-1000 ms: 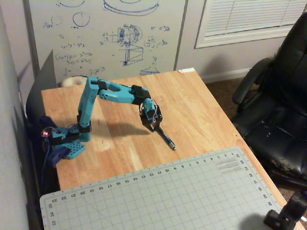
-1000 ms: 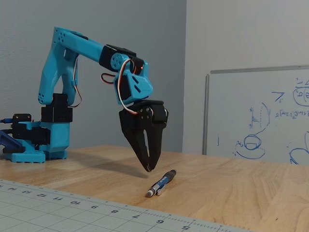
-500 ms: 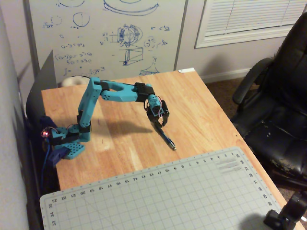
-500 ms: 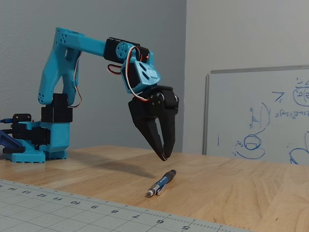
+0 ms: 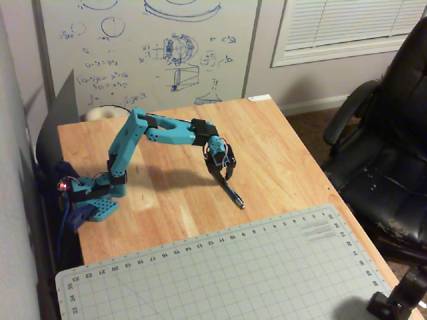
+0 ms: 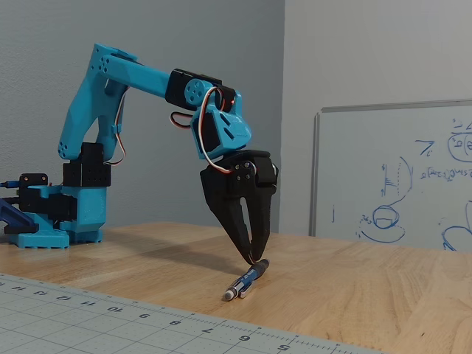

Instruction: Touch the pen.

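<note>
Dark blue and thin, the pen [image 6: 246, 279] lies flat on the wooden table [image 6: 354, 295]. In the low side fixed view its small silvery end points toward the camera and a bit to the left, and its other end points away, toward the wall. In the high fixed view the pen [image 5: 233, 195] runs at a slant, from upper left to lower right, with the silvery end at the lower right. It sits near the middle of the table [image 5: 280, 147], just beside the top edge of the green cutting mat [image 5: 220, 273] but not on it.

The black gripper [image 6: 253, 259] points down, and its tips come down onto the far end of the pen. The tips look like they touch the pen there. The two fingers are close together at the bottom, with only a thin gap higher up between them. They press on top of the pen and do not hold it. In the high fixed view the gripper [image 5: 221, 175] stands over the upper left end of the pen.

The blue arm [image 6: 133, 74] reaches out from its base [image 6: 51, 214] at the left side of the table. A whiteboard [image 6: 398, 177] with blue drawings leans behind the table. A black chair [image 5: 387, 147] stands to the right of the table in the high fixed view.
</note>
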